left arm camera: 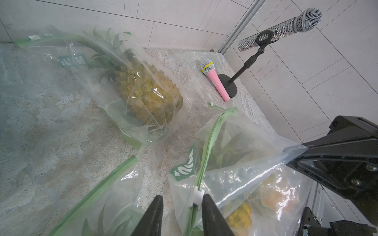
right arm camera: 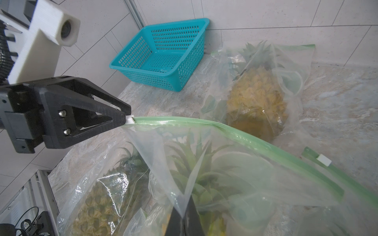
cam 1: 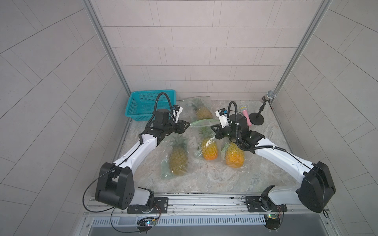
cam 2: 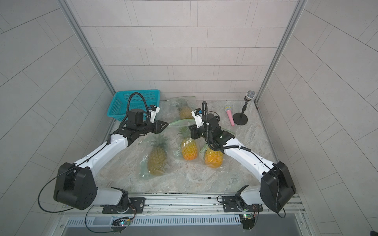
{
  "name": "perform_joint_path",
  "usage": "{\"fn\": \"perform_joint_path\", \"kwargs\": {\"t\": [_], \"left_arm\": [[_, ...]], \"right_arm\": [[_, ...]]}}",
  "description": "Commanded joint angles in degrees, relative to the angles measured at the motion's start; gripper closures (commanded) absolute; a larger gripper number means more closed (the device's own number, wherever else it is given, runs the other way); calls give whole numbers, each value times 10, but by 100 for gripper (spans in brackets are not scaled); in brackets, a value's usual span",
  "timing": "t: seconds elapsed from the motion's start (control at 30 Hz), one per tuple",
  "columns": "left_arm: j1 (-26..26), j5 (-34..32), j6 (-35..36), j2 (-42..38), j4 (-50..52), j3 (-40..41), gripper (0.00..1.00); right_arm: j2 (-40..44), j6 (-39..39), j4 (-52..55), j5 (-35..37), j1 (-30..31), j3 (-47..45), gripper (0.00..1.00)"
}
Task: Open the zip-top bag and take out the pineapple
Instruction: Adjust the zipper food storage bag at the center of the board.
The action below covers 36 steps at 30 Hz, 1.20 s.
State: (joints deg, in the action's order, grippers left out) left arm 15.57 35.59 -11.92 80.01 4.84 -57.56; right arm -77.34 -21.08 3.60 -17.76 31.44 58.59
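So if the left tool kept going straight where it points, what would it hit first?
Most likely the small white plastic slider on the green seal of the clear plastic zip-top bag; it sits right at the tips of the left tool.

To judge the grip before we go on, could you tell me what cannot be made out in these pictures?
- Right tool, pinching the zip-top bag: its own wrist hides the tips in both top views.
- Slider: in the left wrist view it lies against one finger of the left tool; whether it is clamped is unclear.
- Pineapple by the right arm: the arm covers its upper part in both top views.
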Motion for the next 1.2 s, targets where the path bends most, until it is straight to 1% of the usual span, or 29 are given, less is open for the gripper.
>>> {"fn": "perform_joint_path", "kwargs": {"t": [0.0, 0.07, 0.13, 0.17, 0.27, 0.47, 0.73, 0.97, 1.17], "left_arm": [[3, 0, 14, -11, 6, 5, 64], [3, 5, 13, -11, 6, 5, 66], [3, 10, 11, -9, 6, 6, 73], [3, 13, 11, -7, 6, 7, 82], [4, 24, 6, -5, 6, 5, 100], [4, 37, -10, -12, -4, -2, 100], [4, 73, -33, -19, -7, -38, 100], [8, 72, -19, -35, 30, -64, 100], [14, 85, -9, -44, 46, -94, 100]], "right_arm": [[8, -4, -18, 0, -1, 12, 100], [8, -4, -17, 1, -2, 11, 100], [8, -4, -17, 1, -2, 12, 100], [8, -4, -17, 1, -2, 12, 100], [8, -4, -16, 2, -2, 12, 100], [14, -4, -14, 2, -2, 13, 100], [40, 0, -10, 8, -2, 11, 100], [59, 0, -10, 5, -2, 7, 100], [72, 2, -10, -1, -2, 4, 100]]}}
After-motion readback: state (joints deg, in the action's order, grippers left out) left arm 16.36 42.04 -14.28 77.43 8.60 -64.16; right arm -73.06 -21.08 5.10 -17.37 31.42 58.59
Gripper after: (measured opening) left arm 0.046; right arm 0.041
